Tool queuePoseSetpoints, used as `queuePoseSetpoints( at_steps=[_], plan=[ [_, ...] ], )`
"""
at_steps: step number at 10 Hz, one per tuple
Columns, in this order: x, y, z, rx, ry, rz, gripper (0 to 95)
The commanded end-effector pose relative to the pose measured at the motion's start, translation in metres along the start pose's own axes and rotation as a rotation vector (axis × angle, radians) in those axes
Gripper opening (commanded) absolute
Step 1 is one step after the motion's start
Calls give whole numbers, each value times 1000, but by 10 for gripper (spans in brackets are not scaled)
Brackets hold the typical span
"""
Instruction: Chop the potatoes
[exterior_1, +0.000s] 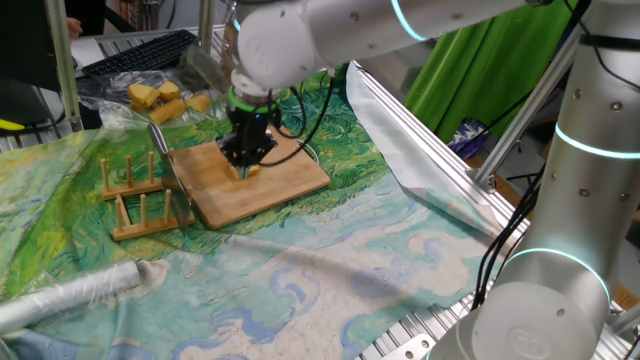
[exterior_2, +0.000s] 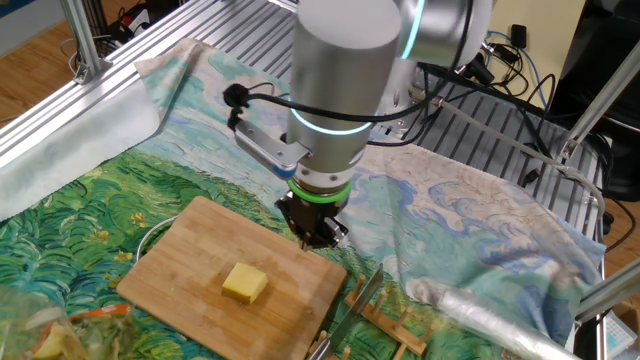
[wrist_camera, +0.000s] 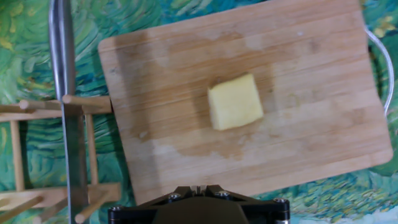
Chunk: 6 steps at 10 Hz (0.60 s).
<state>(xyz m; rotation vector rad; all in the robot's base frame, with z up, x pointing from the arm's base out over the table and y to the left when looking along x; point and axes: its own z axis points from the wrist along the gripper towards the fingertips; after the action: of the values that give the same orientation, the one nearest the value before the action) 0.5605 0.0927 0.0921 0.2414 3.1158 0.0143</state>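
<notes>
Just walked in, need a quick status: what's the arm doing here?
A single arm hangs its gripper, shut and empty, over the bamboo cutting board. One whole potato chunk sits uncut near the board's middle. The knife rests untouched on the wooden rack beside the board. More potato pieces lie off the board at the cloth's edge. No chopping has started.

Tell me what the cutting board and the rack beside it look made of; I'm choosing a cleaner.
The cutting board looks like bamboo or light wood: pale tan strips with fine grain, matte, with damp-looking stains. The rack seems plain unfinished wood, built of dowel pegs on flat rails.
</notes>
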Motion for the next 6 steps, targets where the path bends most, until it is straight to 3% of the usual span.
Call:
queuePoseSetpoints(
  at_steps=[1,6],
  plan=[
    [-3,5,5,0,-2,-4,0],
    [-3,5,4,-4,4,2,0]
  ],
)
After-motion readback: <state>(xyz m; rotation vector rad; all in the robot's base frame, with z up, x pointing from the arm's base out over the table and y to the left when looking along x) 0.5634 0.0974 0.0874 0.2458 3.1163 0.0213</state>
